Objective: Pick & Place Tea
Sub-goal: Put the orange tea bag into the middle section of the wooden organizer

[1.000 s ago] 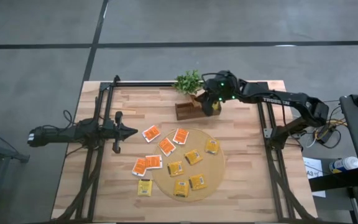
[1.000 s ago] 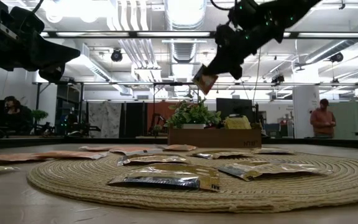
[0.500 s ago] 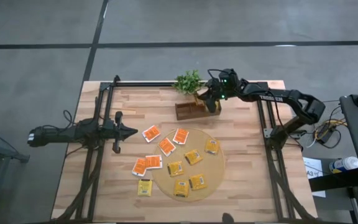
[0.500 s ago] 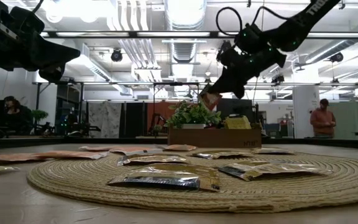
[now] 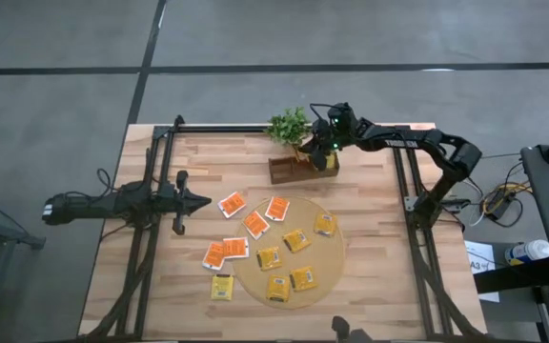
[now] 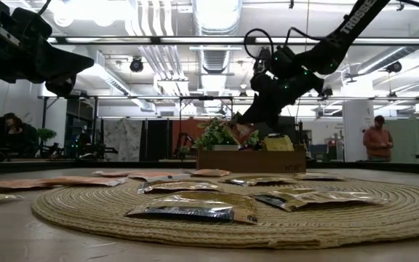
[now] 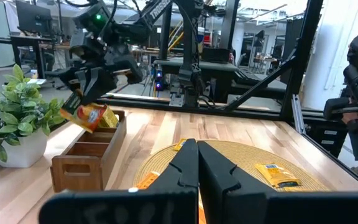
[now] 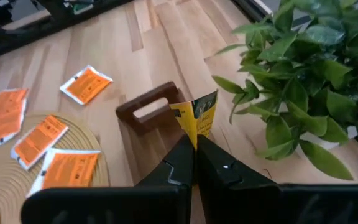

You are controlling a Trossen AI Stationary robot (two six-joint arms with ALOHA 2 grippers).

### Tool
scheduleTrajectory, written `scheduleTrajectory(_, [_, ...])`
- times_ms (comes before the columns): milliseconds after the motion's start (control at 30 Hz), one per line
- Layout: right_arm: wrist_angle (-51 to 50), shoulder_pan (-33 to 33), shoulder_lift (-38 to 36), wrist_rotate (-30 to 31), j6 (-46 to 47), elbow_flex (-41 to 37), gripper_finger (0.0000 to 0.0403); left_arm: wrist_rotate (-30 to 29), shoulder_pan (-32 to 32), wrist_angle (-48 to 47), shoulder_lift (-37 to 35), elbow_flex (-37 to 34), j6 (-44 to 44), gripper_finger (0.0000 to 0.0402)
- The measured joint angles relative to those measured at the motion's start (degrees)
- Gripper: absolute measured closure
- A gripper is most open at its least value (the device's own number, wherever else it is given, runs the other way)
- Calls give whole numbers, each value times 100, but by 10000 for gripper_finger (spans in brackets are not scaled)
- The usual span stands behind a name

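Observation:
Several yellow and orange-red tea packets (image 5: 255, 225) lie flat on the round woven mat (image 5: 332, 269) and on the wood left of it. My right gripper (image 5: 323, 154) is shut on one yellow packet (image 8: 197, 114), just above the brown wooden box (image 5: 287, 170) beside the green plant (image 5: 289, 125). Another yellow packet (image 6: 277, 143) stands in that box. My left gripper (image 5: 204, 201) is shut and holds nothing; it points level over the table's left side. My right gripper pinches the yellow packet by one edge (image 8: 194, 132) between its two fingertips. The fingers slant downward from the table's right side. The packet sticks out past the fingertips, tilted (image 7: 87, 116), clear of the box and over the middle of its back edge.
The plant's leaves (image 8: 303, 68) spread close beside the held packet. The box (image 8: 146, 109) has open slots. Black frame rails (image 5: 151, 191) run along both table sides. People (image 6: 375, 138) stand in the room beyond the table.
My right gripper has come down toward the wooden box and a little toward the plant, carrying the yellow packet, which now hangs just above the box. The grip has stayed shut.

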Motion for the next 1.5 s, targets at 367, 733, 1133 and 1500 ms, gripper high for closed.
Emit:
scheduleTrajectory(367, [-44,2,280,-116,-132,96,390,0,0,0,0,-1,0,402])
scheduleTrajectory(733, [-46,7,300,-116,-194,93,390,0,4,0,0,-2,0,402])
scheduleTrajectory(1133, [-48,7,300,-99,-172,90,390,0,2,0,0,0,0,402])
scheduleTrajectory(1500, [-427,-20,300,117,-166,86,387,0,2,0,0,-1,0,402])
